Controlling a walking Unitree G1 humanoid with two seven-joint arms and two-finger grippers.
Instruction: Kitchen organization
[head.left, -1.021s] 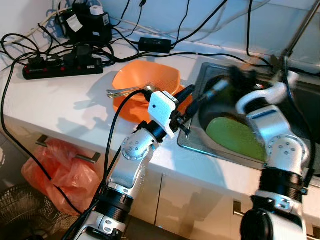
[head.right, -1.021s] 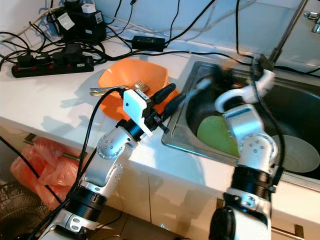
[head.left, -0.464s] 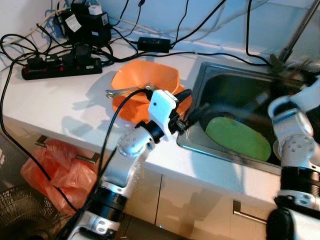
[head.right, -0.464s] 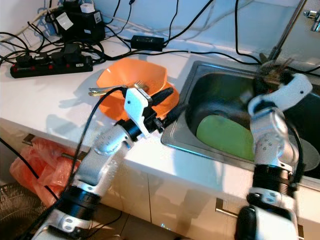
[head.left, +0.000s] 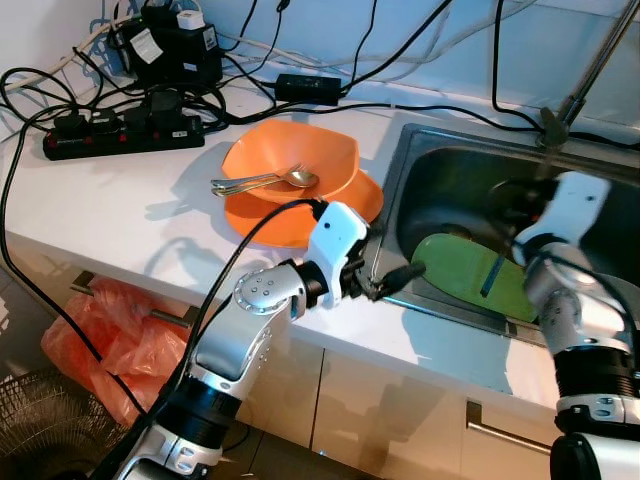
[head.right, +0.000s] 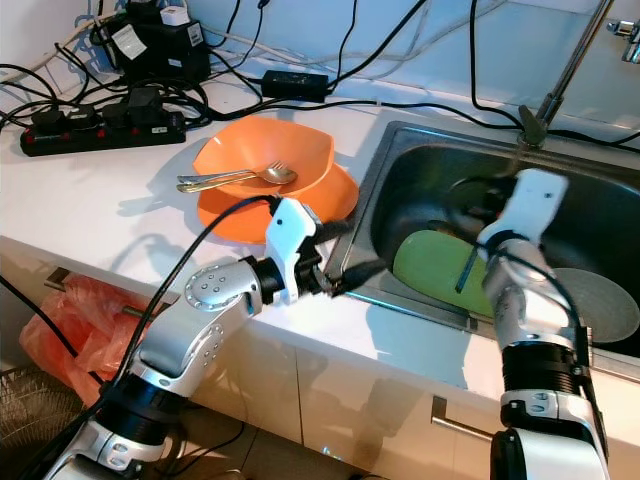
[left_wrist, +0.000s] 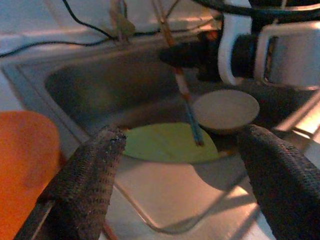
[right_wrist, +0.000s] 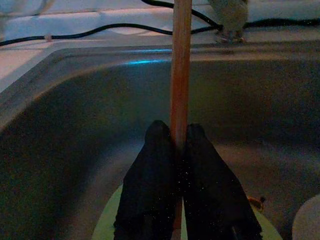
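Over sink (head.left: 440, 180), your right gripper (right_wrist: 181, 150) pinches chopstick (right_wrist: 180, 65), tip above green plate (head.left: 470, 280). Left gripper (head.left: 395, 280) at sink edge, fingers spread, empty. Thin stick may pivot or slip; watch cables (head.left: 300, 100) snagging arm, bowl (head.left: 290, 165) nearby.

- The sink (head.left: 440, 175) is brushed metal with a dull sheen; the green plate (head.left: 470, 275) in it looks smooth and matt
- The orange bowl (head.left: 290, 155) is glossy plastic; the spoon (head.left: 265, 181) in it is shiny metal
- The stick (right_wrist: 180, 65) looks like wood with a blue, banded lower end; the left gripper's fingers (left_wrist: 87, 182) are black with a rough, woven-looking texture
- The countertop (head.left: 120, 200) is smooth white; the bag (head.left: 110, 335) below is thin, crinkled orange plastic
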